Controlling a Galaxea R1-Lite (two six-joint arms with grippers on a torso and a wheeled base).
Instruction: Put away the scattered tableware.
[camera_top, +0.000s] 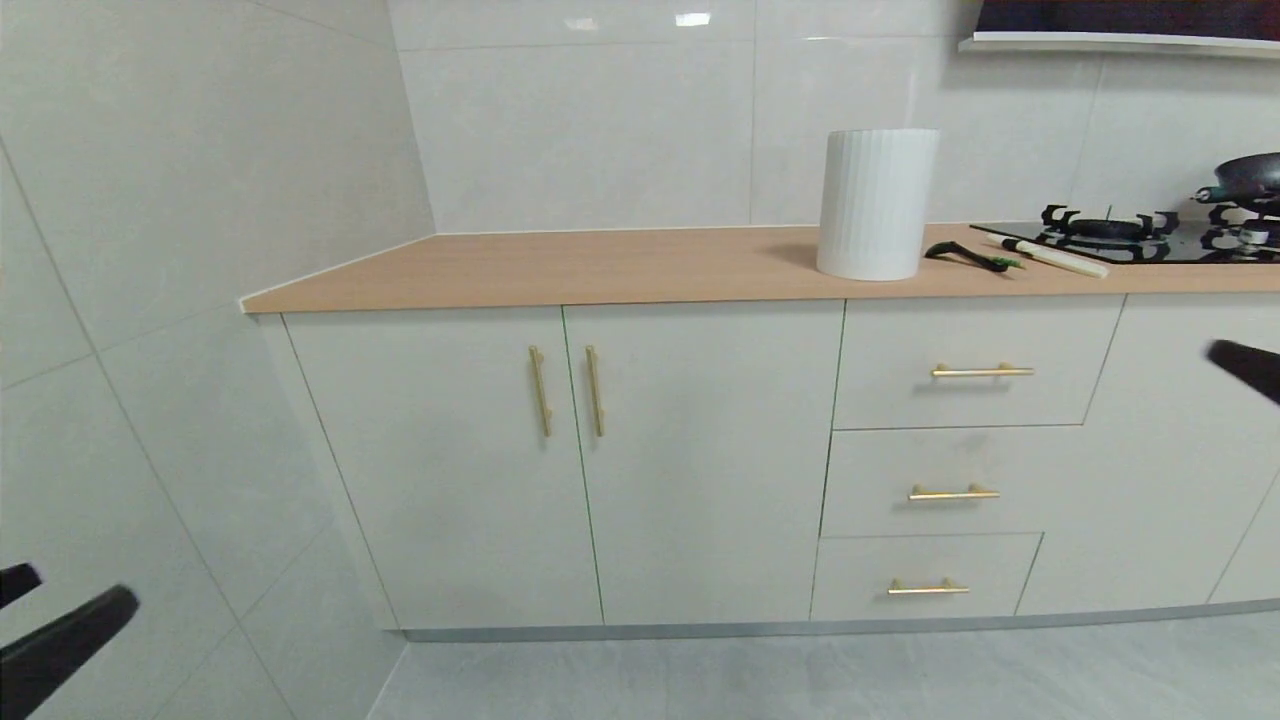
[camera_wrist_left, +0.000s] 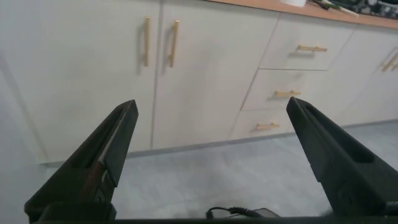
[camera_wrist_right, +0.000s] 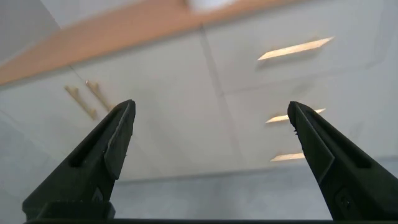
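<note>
On the wooden countertop (camera_top: 620, 265) stands a tall white ribbed container (camera_top: 878, 203). Just to its right lie a black-and-green utensil (camera_top: 972, 257) and a cream-handled knife (camera_top: 1052, 258). My left gripper (camera_wrist_left: 210, 106) is open and empty, low down in front of the cabinet doors (camera_wrist_left: 155, 68) and well below the counter; it appears at the lower left of the head view (camera_top: 80, 588). My right gripper (camera_wrist_right: 210, 106) is also open and empty, facing the cabinet fronts below the counter. One of its fingers (camera_top: 1245, 366) shows at the right edge of the head view.
A gas hob (camera_top: 1130, 238) with a dark pan (camera_top: 1245, 180) sits at the counter's right end. Below are two doors with gold handles (camera_top: 568, 390) and three drawers (camera_top: 975, 372). A tiled wall (camera_top: 150, 300) closes the left side. Grey floor (camera_top: 800, 680) lies in front.
</note>
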